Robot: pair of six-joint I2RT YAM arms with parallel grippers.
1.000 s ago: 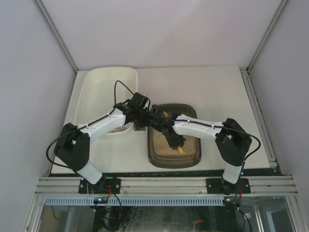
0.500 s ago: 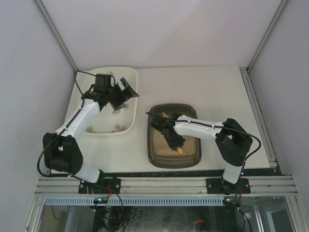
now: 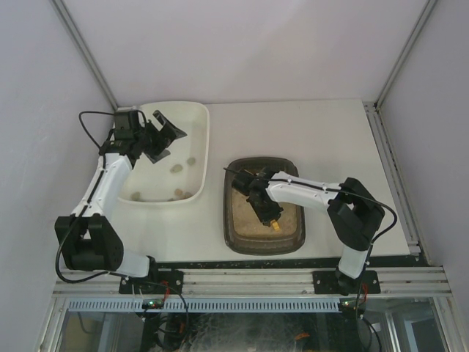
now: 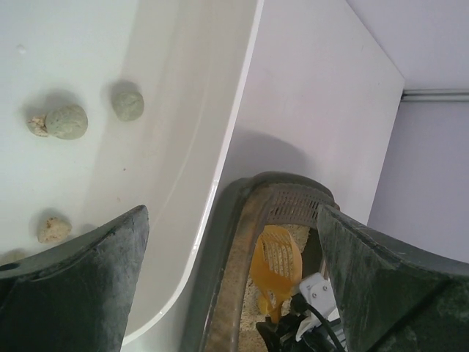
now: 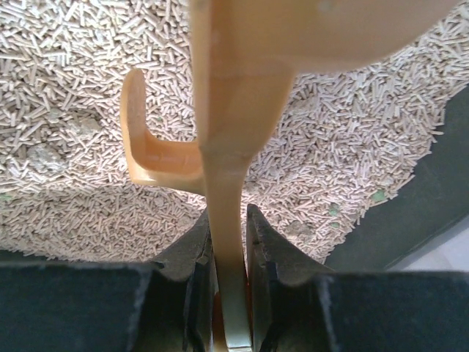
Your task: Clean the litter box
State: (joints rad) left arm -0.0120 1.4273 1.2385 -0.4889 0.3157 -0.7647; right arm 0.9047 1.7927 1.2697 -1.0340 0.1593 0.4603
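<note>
The left tool (image 3: 160, 134) has swung away from the litter box (image 3: 234, 242) to the far left and now hangs over the far end of the white tub (image 3: 196, 110) with its fingers spread wide and nothing between them. The right tool (image 3: 267, 216) has hardly shifted. It is pressed together on the thin handle of a yellow scoop (image 5: 227, 183) and pinches it just near of the handle's hook, low over the pellet litter (image 5: 73, 88).

Below the left tool lie a few grey-beige clumps (image 4: 66, 121) on the tub's floor. The tub sits on the left of the tabletop (image 3: 330, 139), and the dark litter box stands just right of it towards the near edge, the two close but apart. Its beige litter is spread across the bottom
</note>
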